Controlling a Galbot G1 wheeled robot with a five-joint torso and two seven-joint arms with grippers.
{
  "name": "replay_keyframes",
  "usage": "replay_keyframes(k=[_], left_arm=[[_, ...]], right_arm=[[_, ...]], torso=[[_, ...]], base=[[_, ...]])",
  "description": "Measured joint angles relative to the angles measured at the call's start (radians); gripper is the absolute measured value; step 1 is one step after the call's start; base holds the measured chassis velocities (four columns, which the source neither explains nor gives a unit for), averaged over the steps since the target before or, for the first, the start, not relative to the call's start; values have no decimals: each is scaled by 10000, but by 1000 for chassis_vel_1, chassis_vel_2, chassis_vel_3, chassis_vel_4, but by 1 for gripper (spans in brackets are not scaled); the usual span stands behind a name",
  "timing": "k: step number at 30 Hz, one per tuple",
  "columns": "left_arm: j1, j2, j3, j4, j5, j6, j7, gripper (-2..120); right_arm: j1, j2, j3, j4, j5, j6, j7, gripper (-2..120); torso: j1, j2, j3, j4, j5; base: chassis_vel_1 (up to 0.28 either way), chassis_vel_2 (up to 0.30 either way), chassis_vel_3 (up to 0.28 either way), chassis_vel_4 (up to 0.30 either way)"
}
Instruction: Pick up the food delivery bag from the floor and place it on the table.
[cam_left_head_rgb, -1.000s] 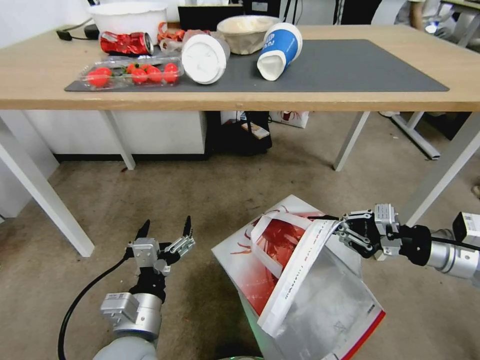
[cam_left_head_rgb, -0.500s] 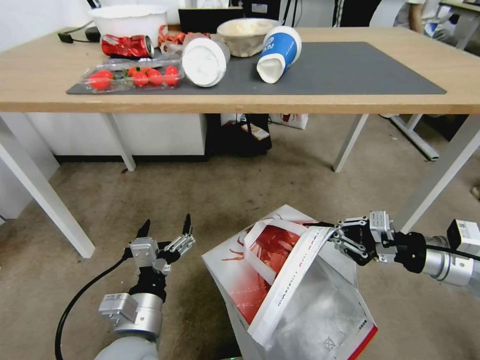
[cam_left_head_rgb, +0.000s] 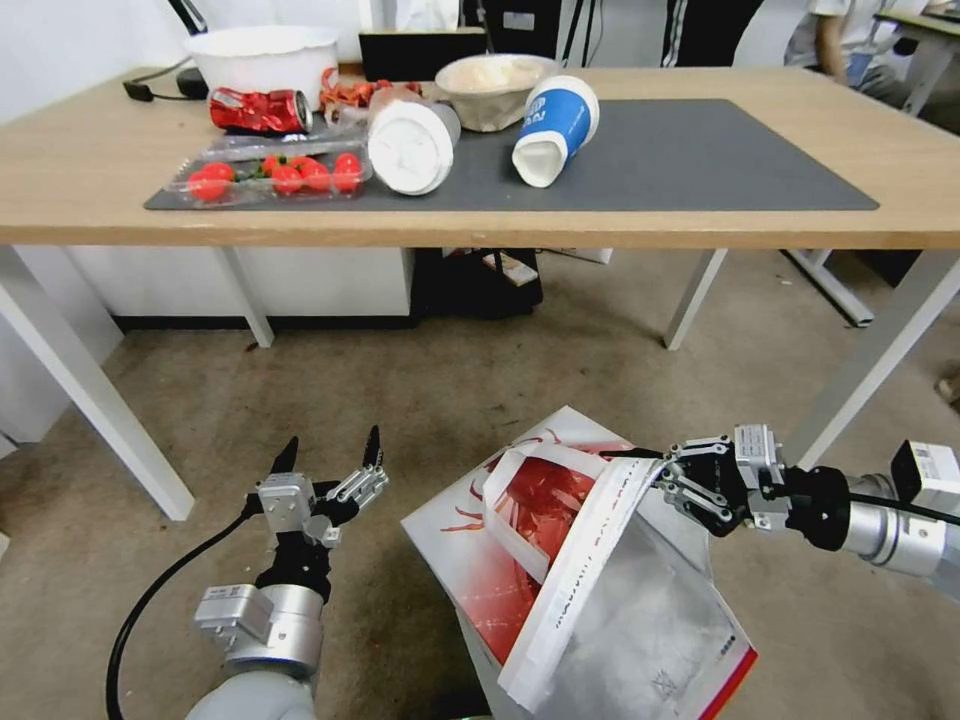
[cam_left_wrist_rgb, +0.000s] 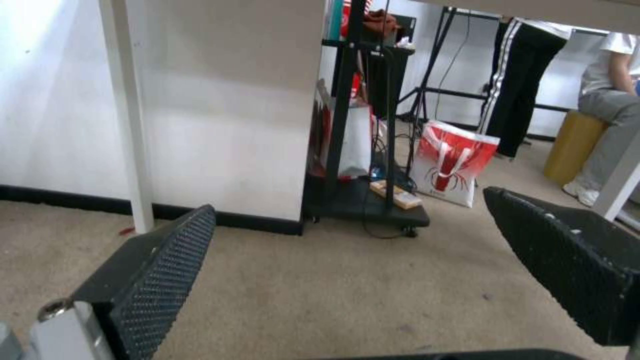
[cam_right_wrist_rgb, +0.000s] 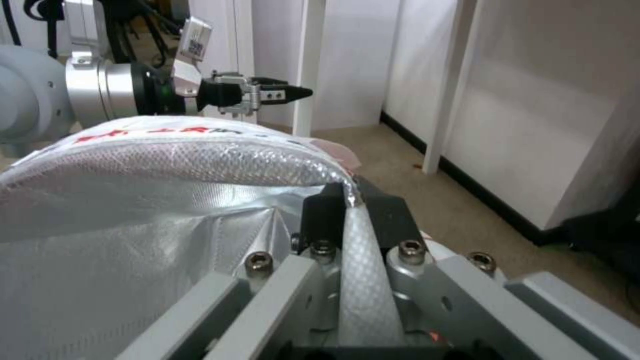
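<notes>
Bag: I see one large white paper food delivery bag (cam_left_head_rgb: 560, 570) with red swirl graphics and silver foil lining, tilted and open-mouthed, low in front of me over the floor, on my side of the table; I cannot tell whether its base touches the ground.
Handle: one flat white handle loop, drooping over the red outside face.
Right gripper: my right gripper (cam_left_head_rgb: 650, 470) is clamped tight on the bag's foil rim; in the right wrist view its two black fingers (cam_right_wrist_rgb: 327, 212) pinch a fold of foil (cam_right_wrist_rgb: 363, 260) between them.
Left gripper: my left gripper (cam_left_head_rgb: 330, 455) hovers just left of the bag, apart from it, two fingers spread wide with nothing between them; the left wrist view shows both ribbed pads (cam_left_wrist_rgb: 160, 265) well apart.
Floor: dull brownish-grey, stained floor (cam_left_head_rgb: 450, 400).
Table: one wide light-wood table (cam_left_head_rgb: 80, 170) with white legs and one dark grey mat (cam_left_head_rgb: 700, 150), beyond the bag.
On the table: one white tub (cam_left_head_rgb: 265, 50), one crushed red can (cam_left_head_rgb: 260, 108), one clear tray of red tomatoes (cam_left_head_rgb: 270, 175), one white lidded cup (cam_left_head_rgb: 412, 145) on its side, one beige bowl (cam_left_head_rgb: 490, 78), one blue-and-white paper cup (cam_left_head_rgb: 555, 125) on its side.
Under the table: one smaller white bag with red print (cam_left_wrist_rgb: 453, 162) beside a black wheeled rack (cam_left_wrist_rgb: 367, 200).
</notes>
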Motion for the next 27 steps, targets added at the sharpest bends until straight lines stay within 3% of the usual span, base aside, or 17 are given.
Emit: replay_keyframes(k=[27], left_arm=[[176,-298,-65,-157,236,-11,-1,100]], right_arm=[[45,-127,39,38,313,-122,-195,0]], torso=[[228,1078,855,0,0]], base=[[0,0,0,0]])
